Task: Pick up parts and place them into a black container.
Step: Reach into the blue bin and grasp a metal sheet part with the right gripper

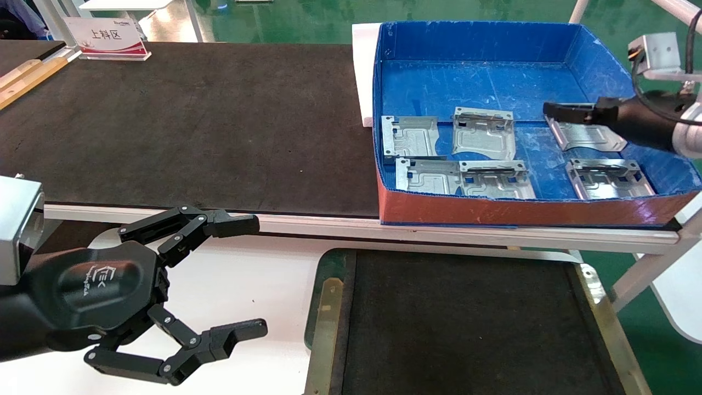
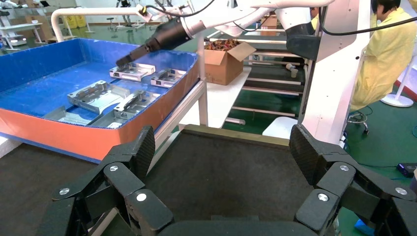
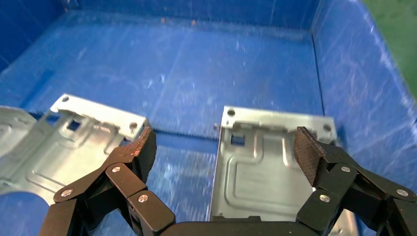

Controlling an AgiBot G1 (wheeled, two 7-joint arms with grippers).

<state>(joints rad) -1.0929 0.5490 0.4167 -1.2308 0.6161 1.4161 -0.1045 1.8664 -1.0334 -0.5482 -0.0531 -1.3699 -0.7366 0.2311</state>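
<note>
Several silver stamped parts lie flat in a blue box, among them one at the far right and one nearer the front. My right gripper hovers open inside the box over the far right part, its right finger above the plate and its left finger off to the left, not touching it. A second part lies beside it. The black container sits below the box with nothing on its floor. My left gripper hangs open and empty at the container's left side.
The blue box has a red-brown front wall and tall sides. A long dark belt surface runs to its left, with a white rail along the front. A sign stands at the far left.
</note>
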